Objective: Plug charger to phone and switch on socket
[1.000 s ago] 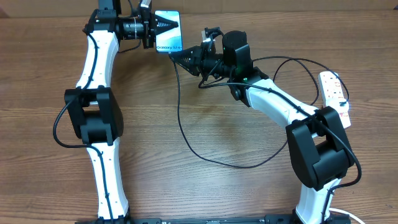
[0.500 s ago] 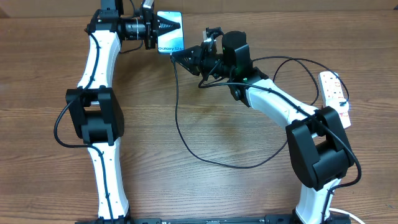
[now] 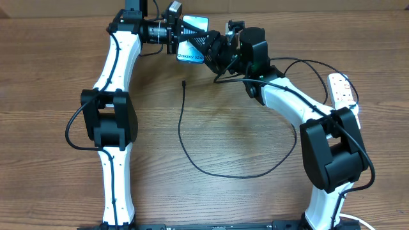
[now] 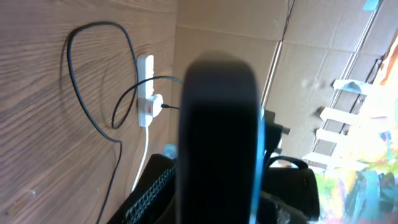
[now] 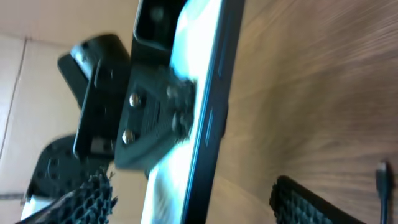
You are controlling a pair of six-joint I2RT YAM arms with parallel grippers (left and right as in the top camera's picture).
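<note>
Small dark lettering, "Galaxy S2…", is read on the phone (image 3: 190,55) in the overhead view (its last character is covered). Nothing else is legible.

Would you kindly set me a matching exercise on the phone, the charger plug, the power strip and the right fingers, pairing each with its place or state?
1 phone
2 charger plug
3 power strip
4 right fingers

A lying loose on the table
B spread open
C clamped in the left fingers
D far over on the right side

Pairs: 1-C, 2-A, 3-D, 4-B
</note>
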